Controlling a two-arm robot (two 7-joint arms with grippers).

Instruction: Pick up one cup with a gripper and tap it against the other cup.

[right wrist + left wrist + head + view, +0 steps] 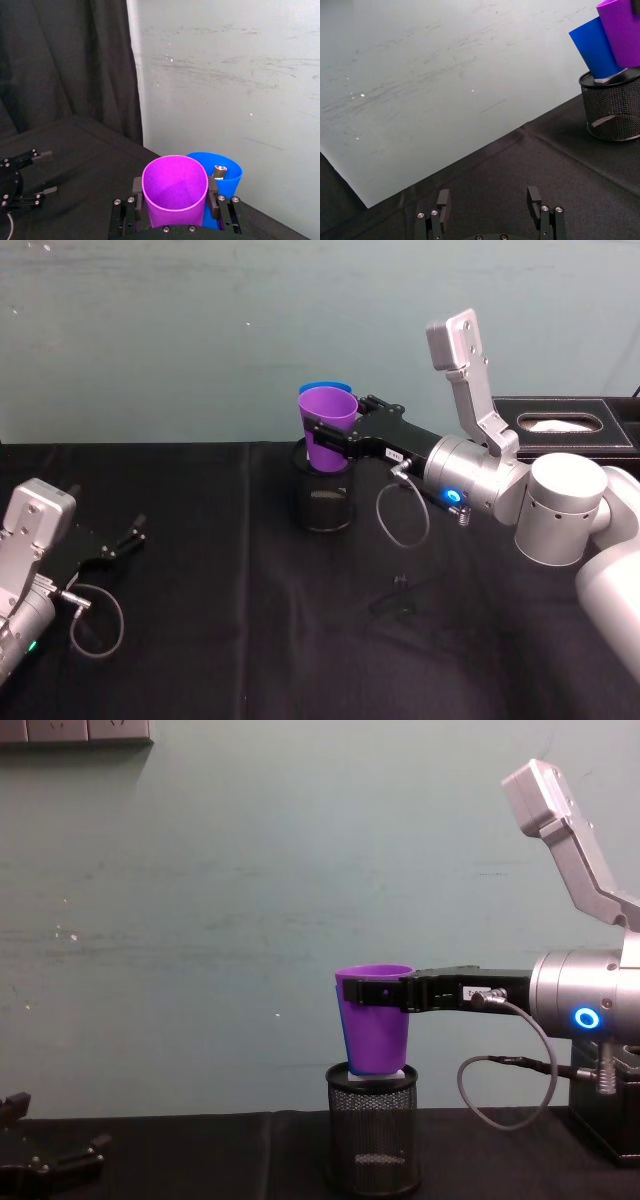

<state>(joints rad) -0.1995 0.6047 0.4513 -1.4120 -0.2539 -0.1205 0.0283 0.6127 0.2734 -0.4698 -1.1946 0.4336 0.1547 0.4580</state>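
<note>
At far left, your left gripper (128, 538) rests low over the black tablecloth (220, 640), well apart from both cups. Its two fingers (442, 200) stand spread, with nothing between them.

Toward the middle, below the right gripper's fingertips, you see the black wire-mesh pen holder (325, 502) standing upright on the cloth. The blue cup (597, 47) sits upright at the holder's mouth, on the far side of the purple cup as seen from the right gripper.

The purple cup (330, 425) is lifted clear of the cloth, its base level with the top of the holder in the chest view. It sits upright between the fingers of your right gripper (375, 992), which clamp it just below the rim, one finger on each side. In the right wrist view the purple cup's wall lies against the blue cup's wall with no gap visible between the two rims.

To the right, the right gripper's black body carries a small white label, and behind it the silver-grey arm (480, 480) reaches in from the right edge, level with the cups. A black tissue box (565, 422) stands on the cloth behind that arm.
</note>
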